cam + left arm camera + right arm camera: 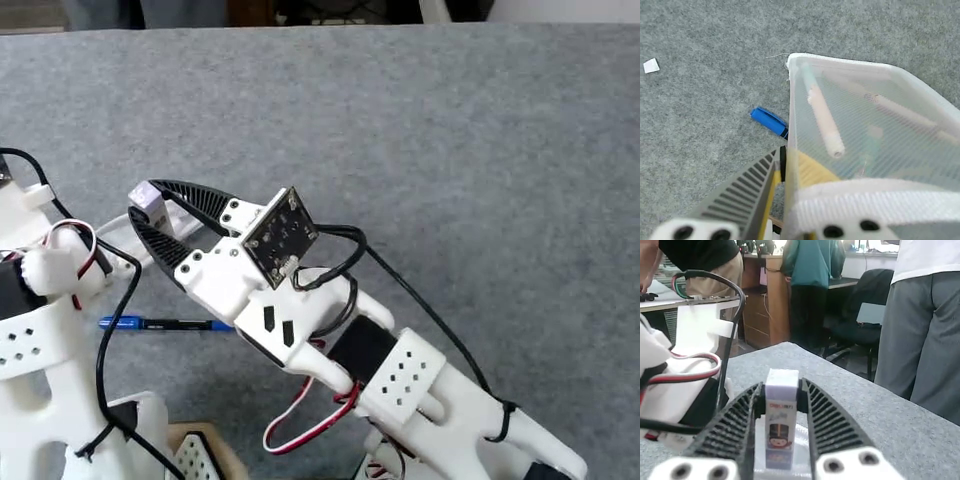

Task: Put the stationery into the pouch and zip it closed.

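My right gripper (146,203) is shut on a small white eraser (150,196) with a purple end, held above the translucent pouch (116,236) at the left of the table. In the right wrist view the eraser (781,412) stands upright between the ribbed fingers (730,432). My left gripper (786,167) is shut on the rim of the pouch (865,135), which has pens (823,116) inside. A blue pen (150,323) lies on the grey cloth beside the pouch, and its cap (768,121) pokes out from behind the pouch's edge.
Grey cloth (450,140) covers the table, with open room to the back and right. A small white scrap (651,65) lies on the cloth. A wooden block (218,455) sits at the front edge between the arm bases. A black cable (420,300) loops along the right arm.
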Robot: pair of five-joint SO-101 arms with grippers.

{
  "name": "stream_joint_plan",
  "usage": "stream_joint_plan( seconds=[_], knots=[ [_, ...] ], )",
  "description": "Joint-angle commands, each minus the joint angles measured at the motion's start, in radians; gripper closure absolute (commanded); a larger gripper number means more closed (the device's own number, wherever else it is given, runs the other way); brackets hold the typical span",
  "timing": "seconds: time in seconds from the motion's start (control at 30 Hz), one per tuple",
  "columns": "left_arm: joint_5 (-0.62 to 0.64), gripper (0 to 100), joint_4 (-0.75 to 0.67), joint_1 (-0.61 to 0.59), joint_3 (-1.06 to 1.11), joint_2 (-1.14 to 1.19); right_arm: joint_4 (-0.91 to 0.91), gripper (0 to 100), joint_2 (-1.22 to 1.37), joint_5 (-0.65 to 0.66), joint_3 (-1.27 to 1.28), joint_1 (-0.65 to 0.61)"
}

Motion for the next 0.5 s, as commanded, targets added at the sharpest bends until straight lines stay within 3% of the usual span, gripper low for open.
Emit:
stream_joint_plan(
  seconds=[0.0,0.27,0.47],
  knots=[
    [0.011,97,0.014,-0.035,0.041,0.005,-0.034,98.6,-0.002,0.012,-0.004,-0.011],
    [0.011,97,0.014,-0.030,0.041,0.005,-0.031,83.8,-0.002,0.012,-0.005,-0.009],
    [0.011,97,0.014,-0.030,0.041,0.005,-0.031,83.5,-0.002,0.012,-0.004,-0.009]
  ],
)
